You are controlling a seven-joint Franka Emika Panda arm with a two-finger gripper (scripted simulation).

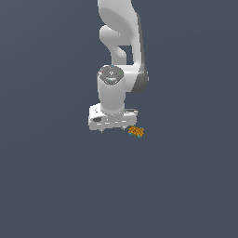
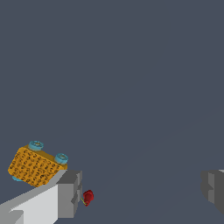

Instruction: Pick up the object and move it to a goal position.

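Wrist view shows the pincer (image 2: 142, 192) released: its 2 fingers (image 2: 68, 194) stand wide apart with bare grey tabletop (image 2: 131, 65) and a small red speck between them. The speck (image 2: 88, 197) sits just beside the inner face of 1 finger. The object (image 2: 36, 165), an orange knobbly block with teal studs, lies outside the gap, on the far side of that same finger and partly hidden behind it; whether finger and block touch I cannot tell.

In the exterior view the pincer (image 1: 113, 129) hangs low under the white arm (image 1: 118, 42), and the object (image 1: 136, 132) lies just beside it toward the exterior view's right, near 1 fingertip and not under the middle of the pincer.

The step in hand looks like the approach to the grasp: nothing is held, and the pick is not yet done. The next move calls for a sideways shift toward the object so that it comes between the 2 fingers, then a descent and a close. Going straight down from here would likely land a finger on or beside the block and push it away.
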